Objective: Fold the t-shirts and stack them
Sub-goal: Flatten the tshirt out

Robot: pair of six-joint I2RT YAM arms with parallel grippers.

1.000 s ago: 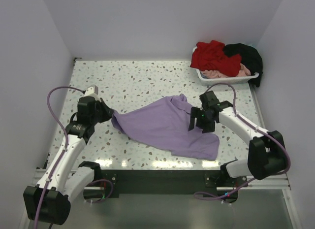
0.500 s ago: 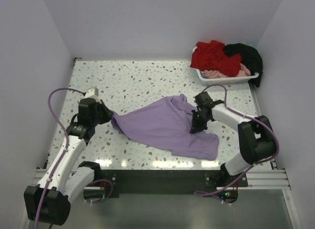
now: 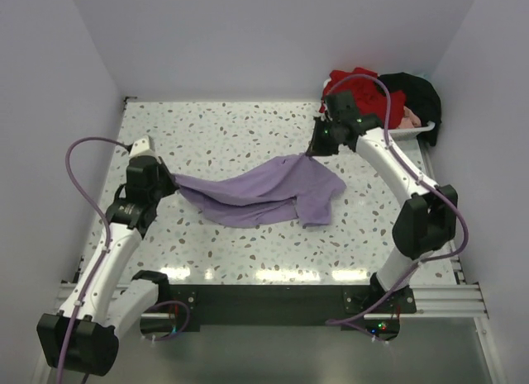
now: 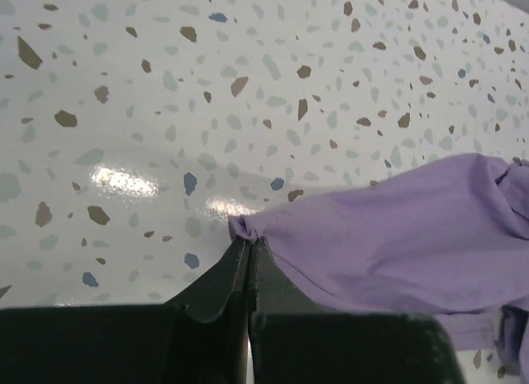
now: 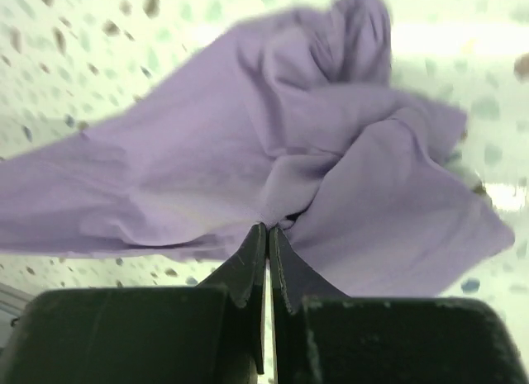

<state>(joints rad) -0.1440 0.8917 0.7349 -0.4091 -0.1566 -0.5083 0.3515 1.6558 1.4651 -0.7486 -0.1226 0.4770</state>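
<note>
Speckled table (image 3: 231, 128) bears a limp lavender t-shirt (image 3: 264, 194) (probably light; best gripped at edges), clamped by left gripper (image 3: 175, 184) and, near the red t-shirt (image 3: 364, 85), right gripper (image 3: 312, 153).

Large lavender soft-cloth t-shirt (image 3: 264, 194): unfolded, stretched in a wrinkled band across the middle of the table (image 3: 231, 128), right end raised. Red t-shirt (image 3: 364, 85), black t-shirt (image 3: 417, 95), pale pink t-shirt (image 3: 409, 116): crumpled together at the table's far right corner.
</note>
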